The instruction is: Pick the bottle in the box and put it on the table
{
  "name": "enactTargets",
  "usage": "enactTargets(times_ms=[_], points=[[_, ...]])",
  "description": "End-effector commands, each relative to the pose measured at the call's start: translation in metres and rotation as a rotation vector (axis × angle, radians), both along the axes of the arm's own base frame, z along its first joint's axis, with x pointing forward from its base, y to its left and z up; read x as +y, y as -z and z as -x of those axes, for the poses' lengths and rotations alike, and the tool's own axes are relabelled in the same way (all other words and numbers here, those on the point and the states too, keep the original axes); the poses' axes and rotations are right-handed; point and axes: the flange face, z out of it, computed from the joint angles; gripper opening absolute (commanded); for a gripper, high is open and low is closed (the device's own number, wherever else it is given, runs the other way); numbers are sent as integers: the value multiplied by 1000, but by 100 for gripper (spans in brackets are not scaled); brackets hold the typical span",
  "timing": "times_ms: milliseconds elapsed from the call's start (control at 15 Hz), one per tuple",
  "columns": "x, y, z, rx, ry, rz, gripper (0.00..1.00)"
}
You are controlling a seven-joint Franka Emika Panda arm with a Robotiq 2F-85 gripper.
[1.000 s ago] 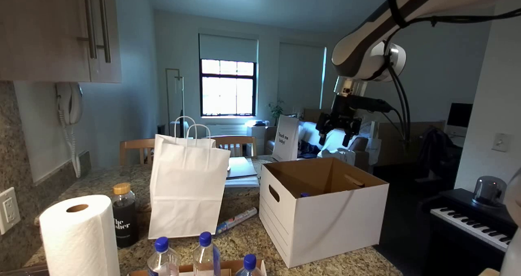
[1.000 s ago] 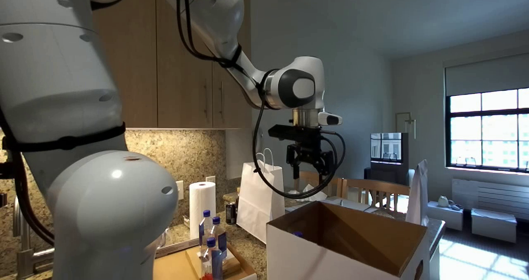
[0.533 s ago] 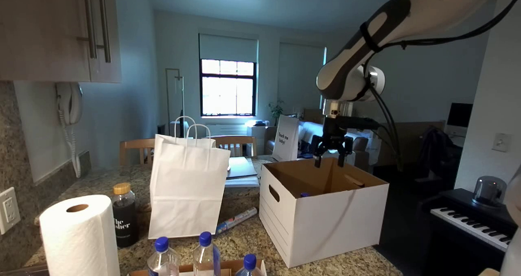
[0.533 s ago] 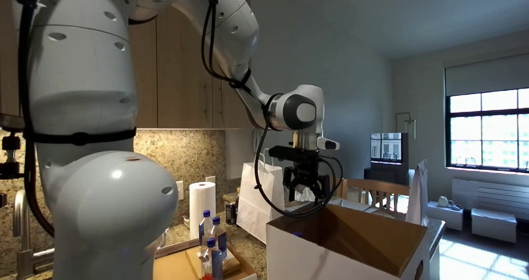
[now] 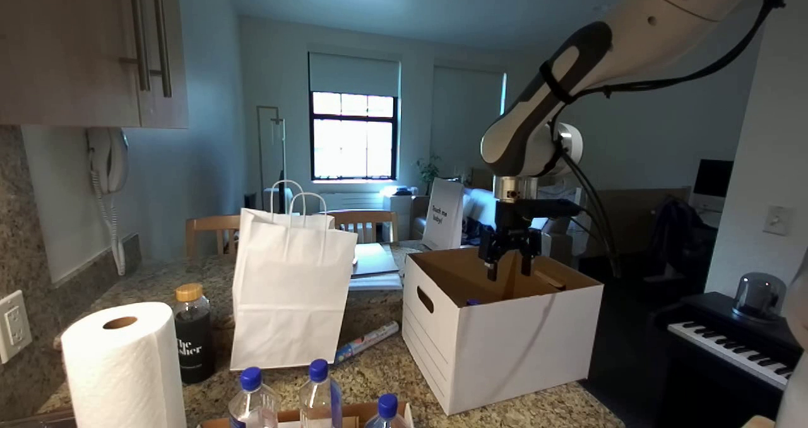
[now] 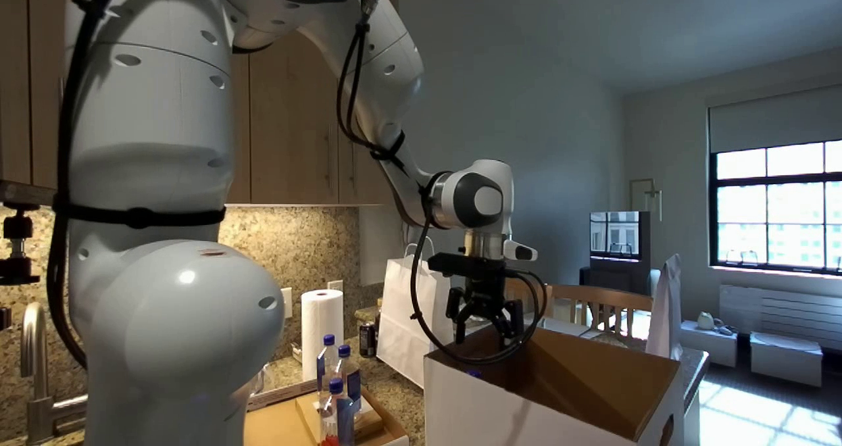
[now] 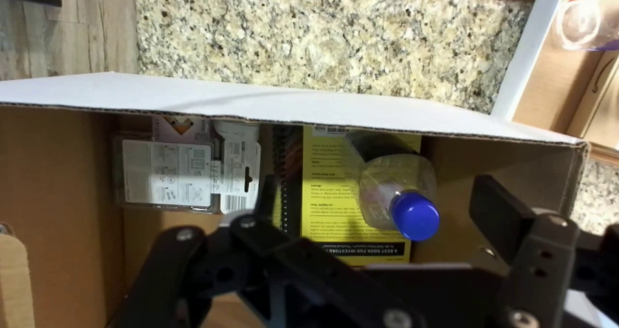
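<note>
The box (image 5: pixel 524 346), white outside and brown inside, stands open on the granite table (image 5: pixel 379 390); it also shows in an exterior view (image 6: pixel 487 413). In the wrist view, the clear bottle (image 7: pixel 394 183) with a blue cap stands or leans inside the box (image 7: pixel 290 103), near one end. In both exterior views only its blue cap (image 5: pixel 472 302) (image 6: pixel 473 373) shows; the walls hide the rest. My gripper (image 5: pixel 509 269) is open and empty, with its fingers at about rim height over the box (image 6: pixel 483 335). In the wrist view the cap lies between the spread fingers (image 7: pixel 382 207), not touching them.
Inside the box lie a yellow book (image 7: pixel 333 197), a spiral notebook (image 7: pixel 286 173) and white packages (image 7: pixel 167 173). A white paper bag (image 5: pixel 290 302) stands beside the box. Several blue-capped bottles (image 5: pixel 319 393) stand in a cardboard tray near a paper towel roll (image 5: pixel 123 365).
My arm has come down from well above the box to its opening, moving a little left in an exterior view. The gripper stays open. The box and bottle have not moved.
</note>
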Motion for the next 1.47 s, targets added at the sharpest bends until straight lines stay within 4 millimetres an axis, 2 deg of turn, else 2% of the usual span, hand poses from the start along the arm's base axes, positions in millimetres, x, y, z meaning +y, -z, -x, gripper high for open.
enactTargets(times_ms=[0, 333, 533, 800, 1067, 1400], points=[[1, 4, -2, 9, -8, 4, 100], [10, 27, -16, 14, -10, 61, 100], [19, 36, -34, -36, -36, 109, 100], [42, 40, -52, -58, -97, 160, 100], [68, 52, -48, -19, -174, 191, 100], [77, 69, -50, 1, -216, 207, 100]])
